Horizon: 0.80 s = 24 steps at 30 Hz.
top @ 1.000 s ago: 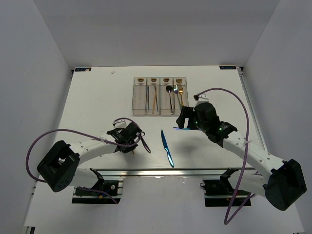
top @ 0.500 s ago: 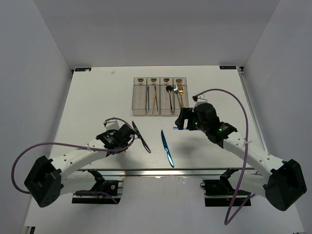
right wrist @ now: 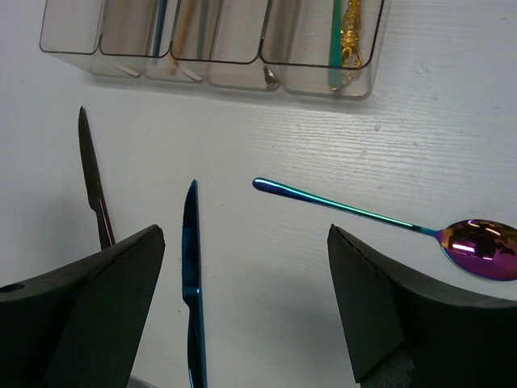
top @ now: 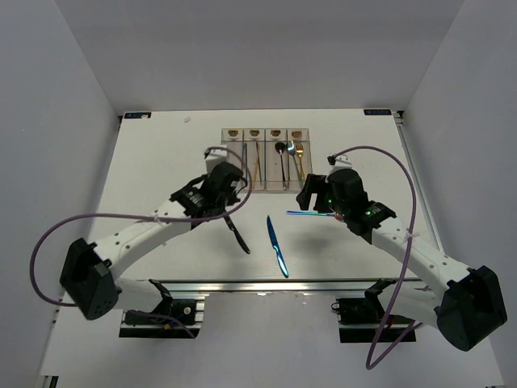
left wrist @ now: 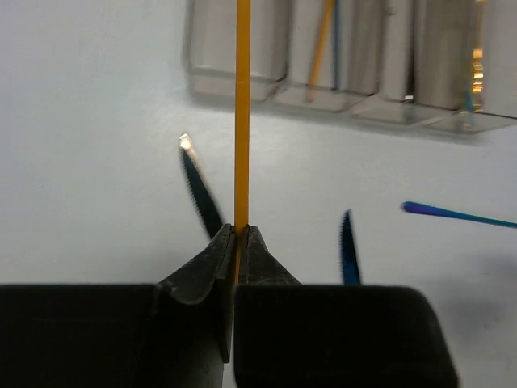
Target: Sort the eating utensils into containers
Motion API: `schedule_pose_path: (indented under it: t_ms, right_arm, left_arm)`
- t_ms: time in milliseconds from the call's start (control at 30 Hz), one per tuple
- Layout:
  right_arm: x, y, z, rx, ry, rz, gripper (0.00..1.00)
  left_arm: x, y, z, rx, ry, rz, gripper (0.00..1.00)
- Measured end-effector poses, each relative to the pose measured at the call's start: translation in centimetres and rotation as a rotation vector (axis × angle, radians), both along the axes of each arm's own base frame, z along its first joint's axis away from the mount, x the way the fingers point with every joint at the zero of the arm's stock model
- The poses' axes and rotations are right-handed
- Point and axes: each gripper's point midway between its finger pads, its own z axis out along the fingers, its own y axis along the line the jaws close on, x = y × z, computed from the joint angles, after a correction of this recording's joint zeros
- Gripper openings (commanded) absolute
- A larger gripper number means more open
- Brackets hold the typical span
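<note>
My left gripper (left wrist: 240,230) is shut on a tan wooden chopstick (left wrist: 242,105), whose far end points at the clear containers (left wrist: 347,93). From above, the left gripper (top: 229,186) hovers just in front of the containers' (top: 229,183) left end. On the table lie a black knife (top: 235,231), a blue knife (top: 277,245) and an iridescent purple spoon (right wrist: 380,215). My right gripper (right wrist: 246,242) stands open above the table, with the spoon's handle just ahead of its fingers and the blue knife (right wrist: 191,275) by its left finger. Nothing is between its fingers.
The bins hold a tan stick, dark sticks and gold and black cutlery (top: 292,153). Purple cables loop from both arms. White walls enclose the table on three sides. The black knife (right wrist: 93,186) lies left of the blue one.
The left arm has swung from the near middle of the table up to the containers' left end, carrying the chopstick. The right arm has barely shifted.
</note>
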Motion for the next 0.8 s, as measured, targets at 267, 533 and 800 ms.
schedule_pose_path:
  t_ms: [267,533,800]
  right_arm:
    - [0.6,-1.4,-0.8,0.011,0.02,-0.054,0.86]
    - [0.4,-1.4,-0.9,0.022,0.026,-0.043,0.86]
    - [0.4,-1.4,-0.2,0.034,0.006,-0.041,0.86]
  left_arm:
    - [8.6,-7.8,1.8,0.13,-0.077,-0.193,0.0]
    - [14.4,-9.4,-4.1,0.243,0.001,-0.236,0.0]
    - [16.3,-8.0,-6.9,0.195,0.047,-0.214,0.0]
